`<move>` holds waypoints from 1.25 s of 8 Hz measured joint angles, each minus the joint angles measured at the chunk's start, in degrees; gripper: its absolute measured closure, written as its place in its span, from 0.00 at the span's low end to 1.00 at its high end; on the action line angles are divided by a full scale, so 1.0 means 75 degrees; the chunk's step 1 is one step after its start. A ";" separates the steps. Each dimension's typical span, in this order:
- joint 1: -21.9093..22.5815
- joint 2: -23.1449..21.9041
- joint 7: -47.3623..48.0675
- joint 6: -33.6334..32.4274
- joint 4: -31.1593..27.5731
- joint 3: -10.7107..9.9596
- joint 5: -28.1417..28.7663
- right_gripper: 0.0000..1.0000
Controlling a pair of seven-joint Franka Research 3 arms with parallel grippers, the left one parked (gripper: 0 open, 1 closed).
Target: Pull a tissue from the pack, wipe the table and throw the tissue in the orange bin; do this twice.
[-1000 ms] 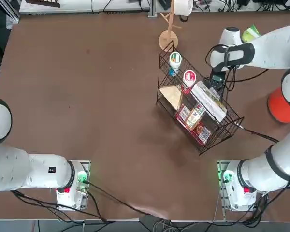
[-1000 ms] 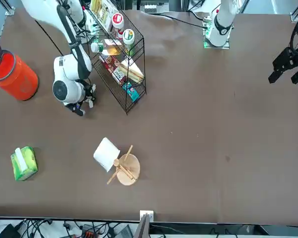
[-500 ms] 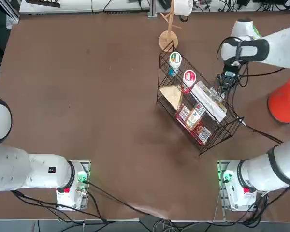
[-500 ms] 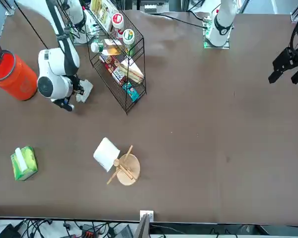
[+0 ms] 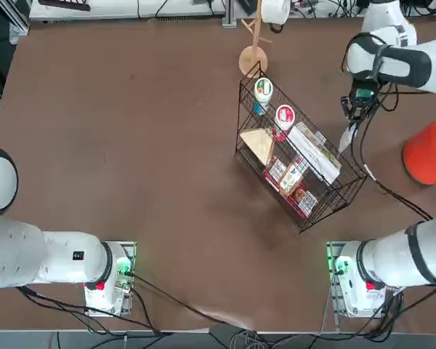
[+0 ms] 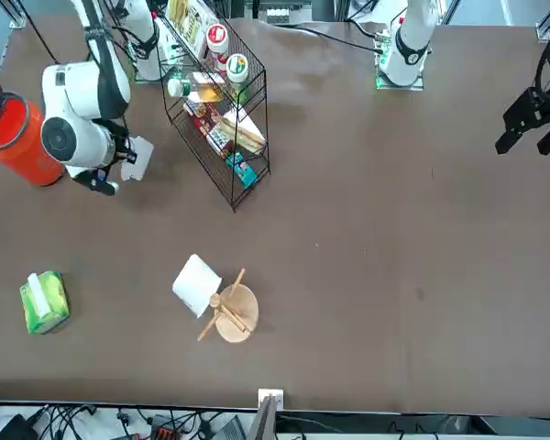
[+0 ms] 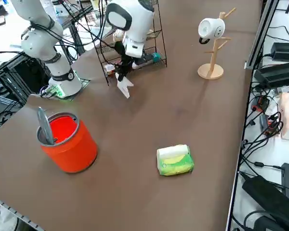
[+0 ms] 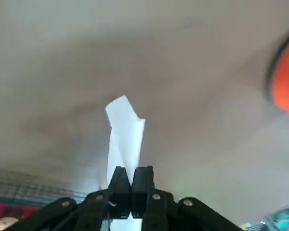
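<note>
Jaws (image 8: 131,180) pinched shut on a tissue (image 8: 125,137), the right arm has swung since a moment ago from beside the wire basket (image 7: 156,36) toward the orange bin (image 7: 70,144), left of centre in the right side view, with the tissue hanging over the brown counter (image 7: 135,192). That shift suggests the carry to the bin is under way, a little more travel and a release likely being next, while the pack (image 7: 175,160) sits right of centre in that frame, ready for any further pull.
</note>
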 joint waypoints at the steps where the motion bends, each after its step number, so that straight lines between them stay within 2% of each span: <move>1: -0.0197 -0.0033 -0.0369 -0.0705 0.0541 -0.0016 -0.0256 0.98; 4: -0.0964 -0.0077 -0.1925 -0.2207 0.1893 -0.0068 -0.1346 0.98; 6: -0.1376 -0.0076 -0.3005 -0.2492 0.2338 -0.0076 -0.2085 0.98; 10: -0.1944 -0.0059 -0.4746 -0.2538 0.2616 -0.0078 -0.3640 0.98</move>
